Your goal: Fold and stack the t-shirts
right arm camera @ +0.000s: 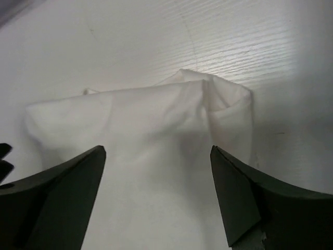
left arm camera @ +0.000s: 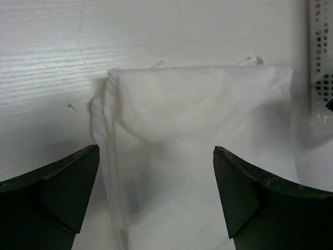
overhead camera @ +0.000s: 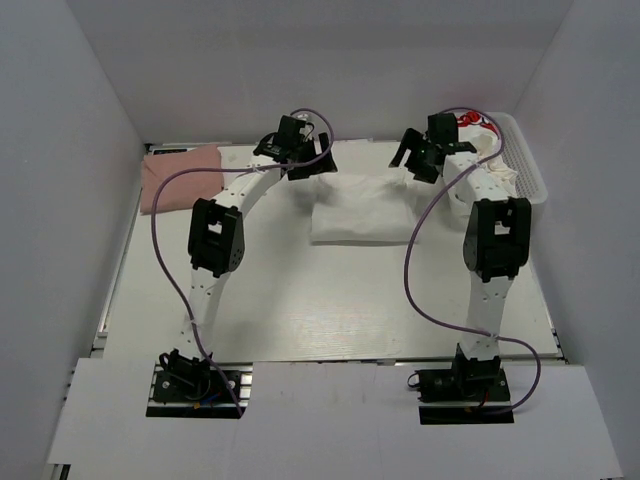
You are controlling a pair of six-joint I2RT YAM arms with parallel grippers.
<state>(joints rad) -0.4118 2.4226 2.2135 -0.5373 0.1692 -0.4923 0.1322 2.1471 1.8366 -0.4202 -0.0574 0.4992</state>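
- The folded white tee (overhead camera: 362, 210) lies flat on the table (overhead camera: 330, 300), toward the far side, between the two arms
- Left gripper (left arm camera: 155, 150) hangs over the tee's left end, jaws spread wide and holding nothing — the layered fold edge shows between its fingers
- Right gripper (right arm camera: 157, 149) hovers at the tee's right end, likewise spread with nothing in it; a rumpled corner of cloth shows just ahead of it
- A dusty-pink tee (overhead camera: 180, 176) lies at the far left of the table, well apart from the white one
- The white mesh basket (overhead camera: 530, 165) stands at the far right with cloth heaped in it — among it a red-printed tee (overhead camera: 470, 122)
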